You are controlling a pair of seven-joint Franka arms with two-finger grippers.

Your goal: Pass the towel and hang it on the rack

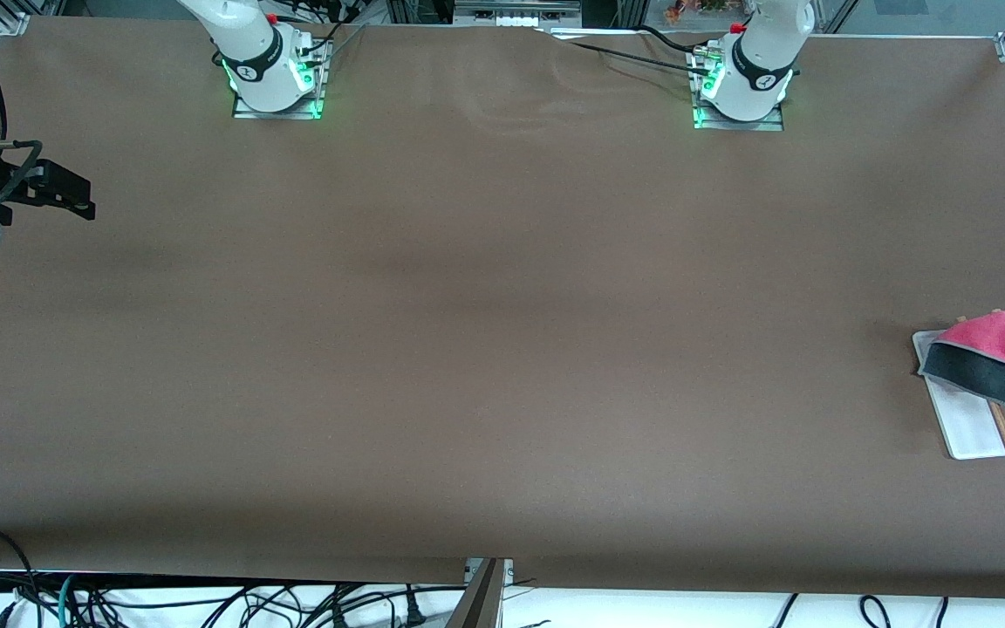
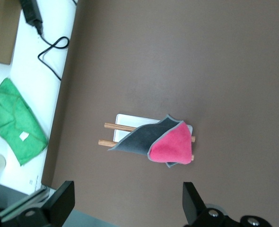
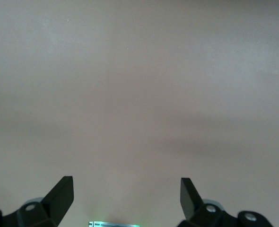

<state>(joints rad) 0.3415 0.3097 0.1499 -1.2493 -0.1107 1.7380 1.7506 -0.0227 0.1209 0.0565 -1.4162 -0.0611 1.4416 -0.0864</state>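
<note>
The pink-red towel [image 1: 987,358] lies draped over the rack [image 1: 969,427], its dark grey reverse folded out toward the front camera. The rack has a white base and two wooden rods [image 1: 1004,427] and stands at the left arm's end of the table. In the left wrist view the towel [image 2: 163,144] covers most of the rack [image 2: 127,120]. My left gripper [image 2: 128,188] hangs open high over the table beside the rack, holding nothing. My right gripper [image 3: 126,184] is open and empty. It shows at the right arm's end of the table [image 1: 75,196].
Both arm bases [image 1: 276,78] [image 1: 742,87] stand along the table's back edge. Off the table edge near the rack, a green cloth [image 2: 14,120] and a black cable [image 2: 54,52] lie on a white surface. Cables [image 1: 206,602] run below the front edge.
</note>
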